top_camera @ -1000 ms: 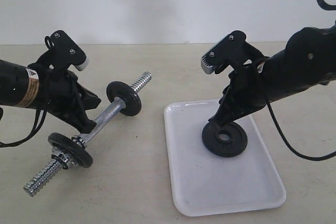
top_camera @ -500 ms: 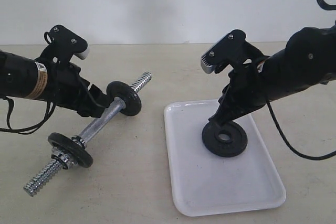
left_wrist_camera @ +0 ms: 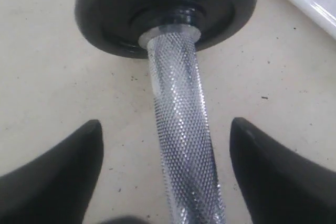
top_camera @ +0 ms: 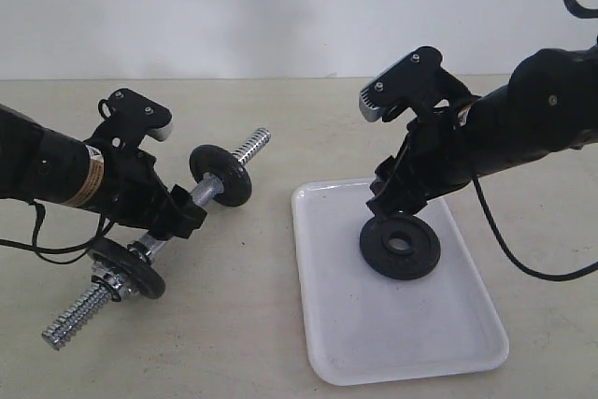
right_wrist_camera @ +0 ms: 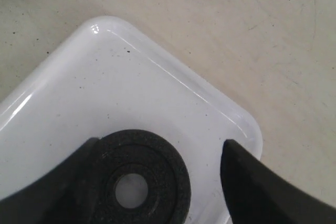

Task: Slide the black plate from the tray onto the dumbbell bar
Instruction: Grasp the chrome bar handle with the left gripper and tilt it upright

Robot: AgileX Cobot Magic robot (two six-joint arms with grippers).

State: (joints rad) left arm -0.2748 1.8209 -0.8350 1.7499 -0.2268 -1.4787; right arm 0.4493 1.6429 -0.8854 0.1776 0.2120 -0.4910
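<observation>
Hanging open, the right gripper (right_wrist_camera: 160, 142) sits over the black plate (right_wrist_camera: 165, 163) with a finger on each side (one finger hides a bit of the rim, so I cannot tell if it touches). The plate lies flat in the white tray (right_wrist_camera: 131, 87), dull black and round with a hole in the middle. The left gripper (left_wrist_camera: 165, 124) is open too, around the shiny dumbbell bar (left_wrist_camera: 181, 129), not touching it.
</observation>
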